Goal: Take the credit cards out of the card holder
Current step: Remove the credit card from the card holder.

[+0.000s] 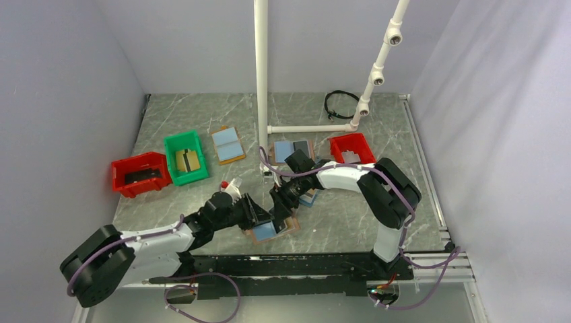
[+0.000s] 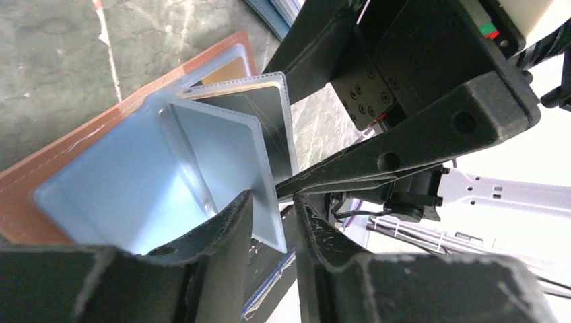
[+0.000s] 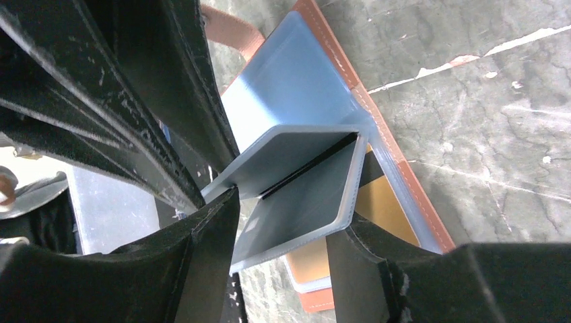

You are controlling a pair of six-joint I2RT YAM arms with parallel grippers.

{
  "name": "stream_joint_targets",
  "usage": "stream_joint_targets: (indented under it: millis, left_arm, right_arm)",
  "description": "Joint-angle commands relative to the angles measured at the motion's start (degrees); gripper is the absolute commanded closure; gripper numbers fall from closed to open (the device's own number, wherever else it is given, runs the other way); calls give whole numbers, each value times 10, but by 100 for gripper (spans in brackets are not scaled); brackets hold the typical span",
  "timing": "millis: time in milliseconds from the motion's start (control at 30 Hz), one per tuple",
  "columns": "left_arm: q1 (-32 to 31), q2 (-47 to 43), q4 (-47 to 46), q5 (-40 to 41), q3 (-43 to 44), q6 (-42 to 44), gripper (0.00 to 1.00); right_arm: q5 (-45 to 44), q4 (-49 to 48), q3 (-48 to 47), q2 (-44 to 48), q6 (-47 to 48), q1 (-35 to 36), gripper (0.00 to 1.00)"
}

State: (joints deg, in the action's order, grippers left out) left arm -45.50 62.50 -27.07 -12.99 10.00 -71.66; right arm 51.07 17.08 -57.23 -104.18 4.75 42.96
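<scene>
Inside both left end effector (image 2: pixel 273 202) and right end effector (image 3: pixel 286 219) stands the card holder's (image 2: pixel 101 175) leaf; grips unclear.

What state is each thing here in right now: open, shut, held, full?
card holder, open flat, one blue sleeve lifted off it.
credit card, inside that lifted sleeve, not out yet.
left tool, closing on the sleeve's corner.
right tool, astride the sleeve; grip unclear.
green bin, holds flat items.
red bin on the left, holds one dark flat item.
tan holder behind, open flat, both halves blue.
</scene>
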Motion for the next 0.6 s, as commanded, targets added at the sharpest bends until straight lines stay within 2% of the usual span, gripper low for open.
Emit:
stream_joint_targets:
  millis: [0,233,333,400,567]
  left_arm:
    - [5,-42,91,59,8,7,69]
    - [5,-72,160,69,2,14,69]
    - [5,-61,144,63,-3,16,65]
    - [5,-52,134,58,-4,19,58]
    - [5,-34,134,58,0,24,57]
  right_arm:
    - [30,7,-14,-1,9,9,48]
    - [5,12,-17,-3,13,7,49]
    - [10,12,-17,-3,12,7,49]
    - [5,13,-18,-6,12,7,49]
    - [-42,24,-24,-6,18,3,50]
